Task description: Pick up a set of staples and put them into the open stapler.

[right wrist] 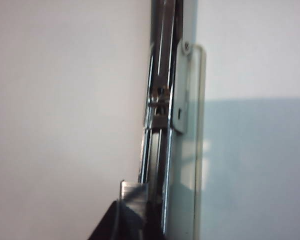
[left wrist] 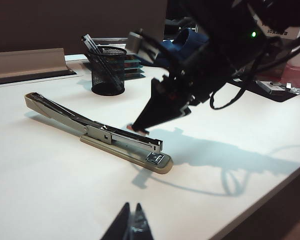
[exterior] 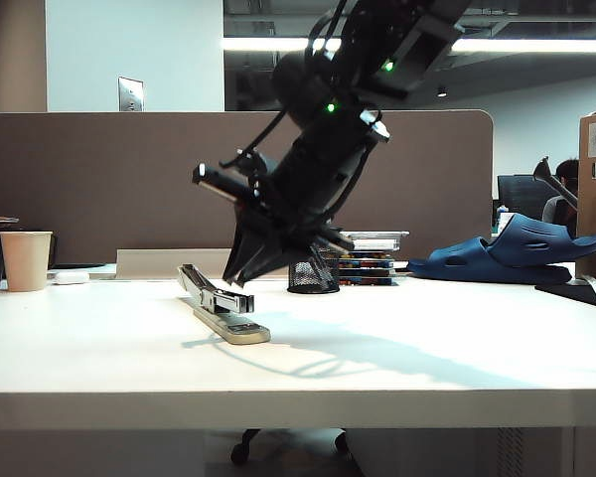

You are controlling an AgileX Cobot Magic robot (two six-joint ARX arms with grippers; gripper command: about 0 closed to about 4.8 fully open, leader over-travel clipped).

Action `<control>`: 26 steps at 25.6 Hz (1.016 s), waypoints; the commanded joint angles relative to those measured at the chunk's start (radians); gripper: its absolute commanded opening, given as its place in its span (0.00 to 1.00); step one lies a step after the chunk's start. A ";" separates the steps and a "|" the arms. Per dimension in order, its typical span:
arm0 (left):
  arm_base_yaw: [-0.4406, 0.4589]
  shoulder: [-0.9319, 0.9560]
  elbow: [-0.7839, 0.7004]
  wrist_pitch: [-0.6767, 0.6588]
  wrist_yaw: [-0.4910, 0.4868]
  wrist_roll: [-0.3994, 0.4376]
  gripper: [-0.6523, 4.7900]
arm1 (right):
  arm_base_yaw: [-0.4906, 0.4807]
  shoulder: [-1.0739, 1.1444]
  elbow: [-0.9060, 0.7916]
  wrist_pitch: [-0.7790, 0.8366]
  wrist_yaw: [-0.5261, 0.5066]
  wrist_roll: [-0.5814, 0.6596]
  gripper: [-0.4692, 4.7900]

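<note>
I see the left gripper (left wrist: 131, 226) nearest the left wrist camera, low over the near edge of the tabletop (exterior: 397, 348); its dark fingertips meet at a point, so I read it as closed with nothing between them.

The stapler (exterior: 222, 305) lies on the tabletop left of centre, well back from the front edge. Its beige base rests flat, and the silver magazine (left wrist: 132, 138) runs along it. The hinged arm is swung back and slopes up toward the far left.

I see the right gripper (exterior: 240, 276) tilted down from above, its tips just over the magazine toward its front end. In the right wrist view the narrow jaws pinch the staples (right wrist: 133, 192), a small grey metallic bar, directly beside the open magazine channel. I cannot tell whether the bar touches the channel.

Behind the stapler, toward the far edge, stands a black mesh cup (exterior: 313, 273). A paper cup (exterior: 26, 260) stands near the far left corner. Blue slippers (exterior: 512, 250) lie at the far right.
</note>
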 commanded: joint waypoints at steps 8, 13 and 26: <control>0.002 0.000 0.002 0.013 0.002 0.000 0.11 | -0.010 -0.005 0.004 -0.023 -0.006 0.000 0.08; 0.002 0.000 0.002 0.013 0.002 0.000 0.11 | 0.002 -0.004 0.004 -0.023 -0.005 0.000 0.08; 0.001 0.000 0.002 0.013 0.002 0.000 0.11 | -0.014 0.013 0.004 -0.008 0.018 -0.010 0.08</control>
